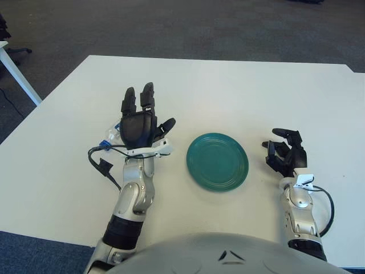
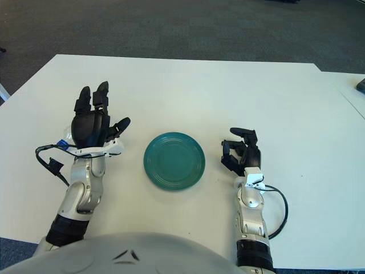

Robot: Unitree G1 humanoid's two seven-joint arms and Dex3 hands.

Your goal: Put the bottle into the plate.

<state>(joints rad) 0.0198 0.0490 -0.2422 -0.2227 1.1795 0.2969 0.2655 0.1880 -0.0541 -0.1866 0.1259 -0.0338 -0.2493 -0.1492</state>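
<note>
Your left hand point(image 1: 140, 124) is above the white flat bench point(image 1: 228, 85), with its dark fingers point(image 1: 147, 97) stretched out and spread, pointing away from you, and the thumb standing out to the right side. It holds nothing. The small clear plastic bottle with a blue cap point(image 1: 112, 137) lies on the bench under this hand and a little to its left; the palm covers most of it, so you see only the blue end and some clear plastic, and I cannot tell if the palm touches it. The round teal green plate point(image 1: 217, 161) lies flat on the bench to the right of your left hand, near it but apart, and between your two hands. Your right hand point(image 1: 287, 153) shows just to the right of the plate, with its fingers curled loosely inward and nothing between them.
</note>
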